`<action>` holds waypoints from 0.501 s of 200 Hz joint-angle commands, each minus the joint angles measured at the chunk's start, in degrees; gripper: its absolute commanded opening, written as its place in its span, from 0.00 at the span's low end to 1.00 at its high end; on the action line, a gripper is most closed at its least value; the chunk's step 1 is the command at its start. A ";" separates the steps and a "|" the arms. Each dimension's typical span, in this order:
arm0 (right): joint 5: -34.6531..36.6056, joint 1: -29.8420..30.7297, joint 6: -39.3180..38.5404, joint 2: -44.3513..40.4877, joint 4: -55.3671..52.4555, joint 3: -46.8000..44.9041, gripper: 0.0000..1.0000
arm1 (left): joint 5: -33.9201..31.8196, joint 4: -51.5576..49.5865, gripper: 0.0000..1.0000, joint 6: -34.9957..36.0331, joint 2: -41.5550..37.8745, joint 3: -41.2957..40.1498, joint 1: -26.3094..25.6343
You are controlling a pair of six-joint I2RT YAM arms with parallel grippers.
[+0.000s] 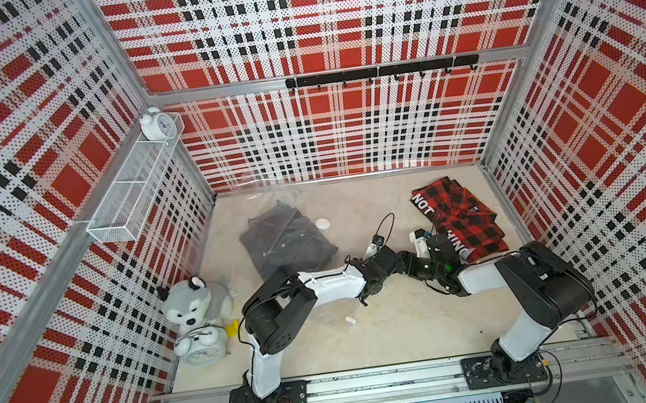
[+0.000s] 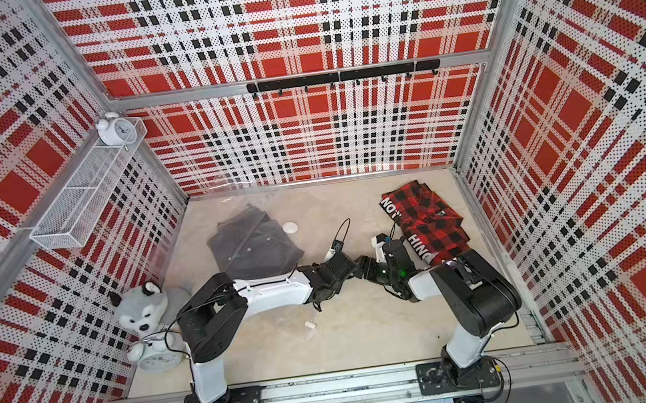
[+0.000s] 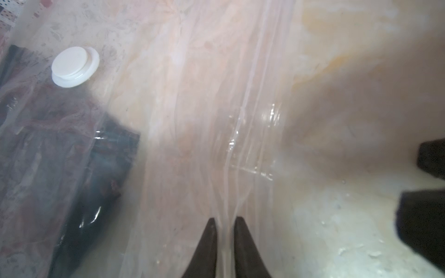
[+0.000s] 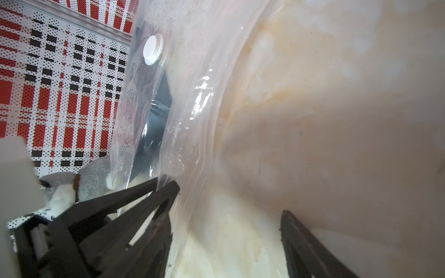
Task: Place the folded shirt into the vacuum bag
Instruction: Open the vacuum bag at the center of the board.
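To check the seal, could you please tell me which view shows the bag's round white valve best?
The left wrist view: the valve is large, near face-on and unobstructed on the vacuum bag. The right wrist view shows it smaller and tilted; both top views show only a small white dot.

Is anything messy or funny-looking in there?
Yes. The red shirt at the far right lies rumpled and crooked, not neatly folded, and it is outside the bag. The clock by the plush dog stands upright, with its face toward the front.
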 commanded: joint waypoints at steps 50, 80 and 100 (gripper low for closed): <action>-0.72 4.47 3.76 7.28 1.18 4.42 0.68 | 16.14 8.59 0.12 -0.56 -11.90 -7.42 6.72; -3.67 6.02 6.12 10.34 5.83 7.12 0.70 | 19.58 10.71 0.12 -1.30 -14.52 -10.29 8.46; -3.96 7.14 7.35 11.79 6.82 8.98 0.73 | 20.76 11.57 0.12 -2.29 -15.50 -11.67 9.25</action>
